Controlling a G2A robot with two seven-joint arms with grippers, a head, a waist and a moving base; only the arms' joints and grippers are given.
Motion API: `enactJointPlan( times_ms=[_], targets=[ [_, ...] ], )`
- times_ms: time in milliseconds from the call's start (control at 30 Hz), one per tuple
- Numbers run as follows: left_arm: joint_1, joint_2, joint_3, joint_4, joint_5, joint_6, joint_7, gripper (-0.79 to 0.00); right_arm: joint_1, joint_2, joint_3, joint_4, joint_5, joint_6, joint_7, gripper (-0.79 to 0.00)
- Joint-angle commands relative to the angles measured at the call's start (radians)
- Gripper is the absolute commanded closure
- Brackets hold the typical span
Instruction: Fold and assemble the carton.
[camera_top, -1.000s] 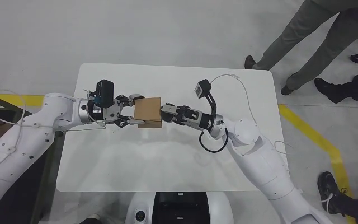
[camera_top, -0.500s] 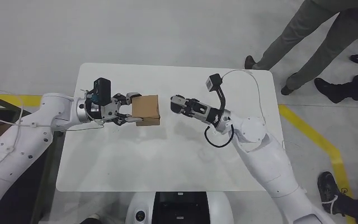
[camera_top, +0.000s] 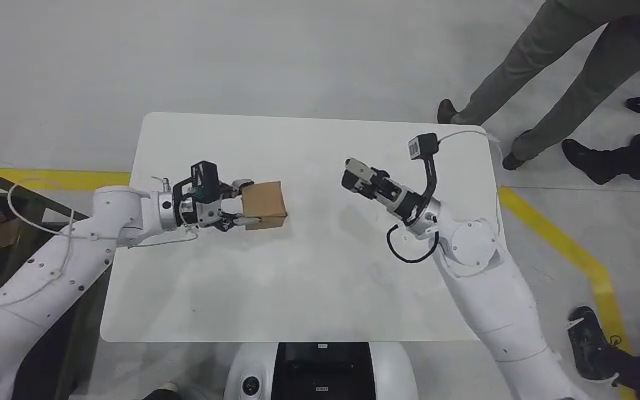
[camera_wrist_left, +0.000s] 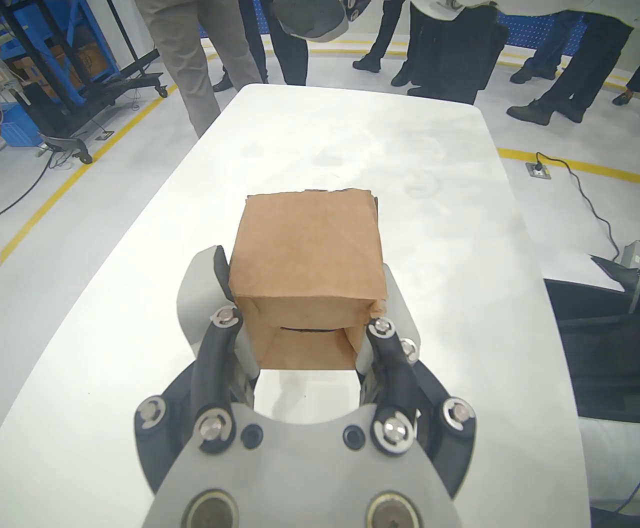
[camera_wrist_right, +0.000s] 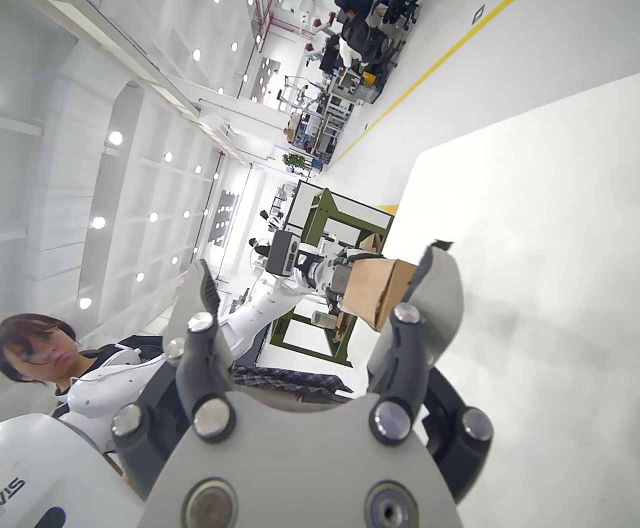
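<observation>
Brown cardboard is what the left gripper (camera_top: 238, 205) has hold of. Its two fingers are closed on the opposite side walls of the carton (camera_top: 265, 203), near the end that faces the wrist. This looks like a carry rather than just a steadying hold, and gripping the sides leaves the top face and both ends free. In the left wrist view the left gripper (camera_wrist_left: 305, 300) brackets a box that is already squared up. The near end is recessed, with a lower flap (camera_wrist_left: 305, 350) folded inward and a thin dark slit above it, so that end looks tucked but not pressed flat. The underside hangs well clear of the table (camera_top: 300, 290). Reading the tabletop as a clock with twelve at the far edge, the carton lies near the middle, toward ten o'clock. The right gripper (camera_top: 352, 172) is well apart from it, at about two o'clock from the box. Its jaws are spread wide with nothing between them, and they point back along the table. From the right wrist the carton (camera_wrist_right: 372, 287) appears between the open fingers of the right gripper (camera_wrist_right: 320, 270), but that arm has drawn back from the free end and points past it. My guess is that the assembly is nearly done and that end needs checking or pressing home.
</observation>
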Motion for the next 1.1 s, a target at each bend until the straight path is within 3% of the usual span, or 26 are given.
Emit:
enactJointPlan(
  times_ms=[0,367,433,467,533,567,833,1067],
  targets=[
    [-0.009,-0.019,0.023,0.035,0.034,0.022,0.031,-0.271,-0.008,0.002,0.008,-0.002,-0.008,-0.005,0.0,-0.785],
    [-0.092,-0.127,0.147,0.25,0.14,0.058,0.141,-0.277,-0.066,0.017,0.066,-0.05,-0.025,0.012,-0.006,-0.785],
    [-0.107,-0.147,0.165,0.285,0.159,0.064,0.166,-0.317,-0.079,0.02,0.076,-0.064,-0.027,0.017,-0.003,-0.785],
    [-0.113,-0.154,0.171,0.299,0.167,0.066,0.175,-0.369,-0.084,0.021,0.079,-0.069,-0.027,0.018,-0.003,-0.785],
    [-0.122,-0.168,0.182,0.326,0.182,0.07,0.182,-0.705,-0.091,0.022,0.084,-0.077,-0.03,0.02,0.0,-0.785],
    [-0.124,-0.172,0.186,0.335,0.185,0.068,0.182,-0.785,-0.092,0.023,0.085,-0.078,-0.03,0.019,0.0,-0.785],
    [-0.138,-0.206,0.199,0.4,0.197,0.062,0.21,-0.785,-0.094,0.025,0.083,-0.073,-0.048,-0.014,0.001,-0.785],
    [-0.086,-0.183,0.119,0.36,0.146,0.069,0.305,-0.785,-0.09,0.029,0.099,-0.04,-0.108,-0.082,-0.03,-0.785]
  ],
)
